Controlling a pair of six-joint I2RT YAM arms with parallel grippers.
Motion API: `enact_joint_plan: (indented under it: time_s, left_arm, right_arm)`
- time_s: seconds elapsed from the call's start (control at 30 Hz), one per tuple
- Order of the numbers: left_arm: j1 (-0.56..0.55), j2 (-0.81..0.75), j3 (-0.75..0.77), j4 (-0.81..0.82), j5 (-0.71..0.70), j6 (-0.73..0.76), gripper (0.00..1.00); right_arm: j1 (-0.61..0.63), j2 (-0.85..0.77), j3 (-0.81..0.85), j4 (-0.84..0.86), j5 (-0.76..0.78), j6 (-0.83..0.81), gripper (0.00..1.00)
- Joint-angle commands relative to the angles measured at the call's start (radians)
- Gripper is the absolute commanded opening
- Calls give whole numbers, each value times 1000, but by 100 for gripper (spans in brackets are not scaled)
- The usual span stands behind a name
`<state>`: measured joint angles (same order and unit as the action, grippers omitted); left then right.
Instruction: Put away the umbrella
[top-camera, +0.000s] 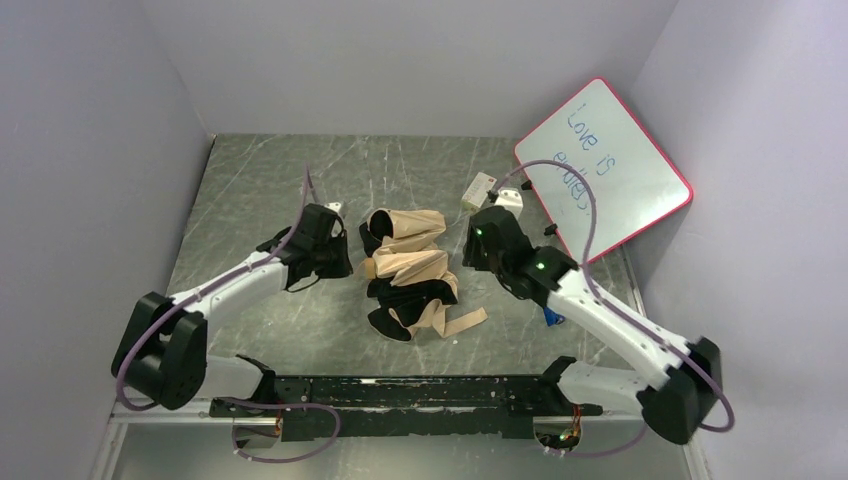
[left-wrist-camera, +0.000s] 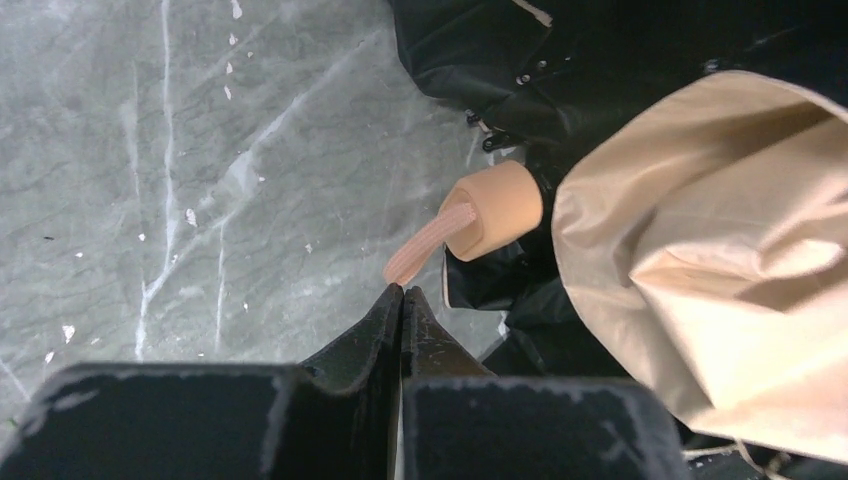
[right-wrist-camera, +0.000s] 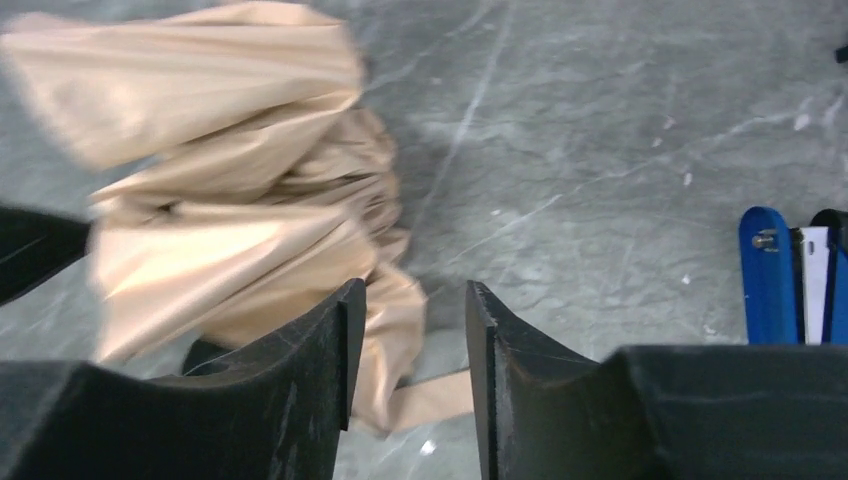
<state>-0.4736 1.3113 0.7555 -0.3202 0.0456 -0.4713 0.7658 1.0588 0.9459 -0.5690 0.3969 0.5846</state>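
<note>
Status, both arms.

Umbrella (top-camera: 410, 270): middle of the bench (top-camera: 260, 200), between my two arms. It's a collapsed, crumpled heap, with tan fabric mostly on the far half and black mostly on the near half. A flat tan strap (top-camera: 465, 322) trails out to the near right.

Left pincer (left-wrist-camera: 402, 292): fully closed, fingers pressed flat together, low over the bench at the left side of the heap. The handle (left-wrist-camera: 495, 210) (short tan-orange stub, end face toward my camera) lies just past the tips with black fabric around it. Its wrist loop (left-wrist-camera: 430, 242) runs from the handle end down to my fingertips. The loop end meets the tips, but I can't tell whether it's pinched or only touching.

Right pincer (right-wrist-camera: 408, 300): partway open, nothing between the fingers. The gap shows bare bench and a bit of tan strap. It sits at the right side of the heap. Tan fabric lies just beyond the finger on the left of the wrist view and is blurred there.

Other items:
- Blue stapler-like thing (right-wrist-camera: 770, 275): on the bench right of the right pincer, apart from the umbrella.
- Pink-framed whiteboard (top-camera: 603, 165): far right, handwriting on it.
- Small cream box (top-camera: 479, 190): far side, near the whiteboard's left edge.
</note>
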Motion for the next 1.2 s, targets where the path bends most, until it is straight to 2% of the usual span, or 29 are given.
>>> enact_joint_plan:
  time_s: [0.0, 0.1, 0.37, 0.57, 0.83, 0.93, 1.07, 1.17]
  left_arm:
    - [-16, 72, 24, 55, -43, -1, 5]
    - [-15, 122, 52, 68, -44, 16, 5]
    - [-16, 272, 124, 106, -44, 32, 5]
    - [-16, 333, 215, 84, -44, 42, 5]
    - [17, 422, 384, -5, -70, 89, 5]
    - [39, 442, 406, -14, -55, 85, 5]
    - [48, 415, 414, -67, -102, 87, 5]
    - [62, 329, 388, -105, -153, 96, 5]
  right_arm:
    - [-112, 153, -78, 79, 5, -35, 42]
    - [-183, 248, -116, 200, -107, -53, 39]
    - [-189, 497, -88, 420, -348, -108, 39]
    - [-185, 584, -61, 556, -523, -80, 39]
    - [-176, 653, 16, 643, -621, -55, 39]
    - [-176, 642, 14, 617, -595, -57, 39]
    - [-182, 557, -9, 474, -383, -60, 48]
    - [-186, 422, -49, 374, -251, -71, 53]
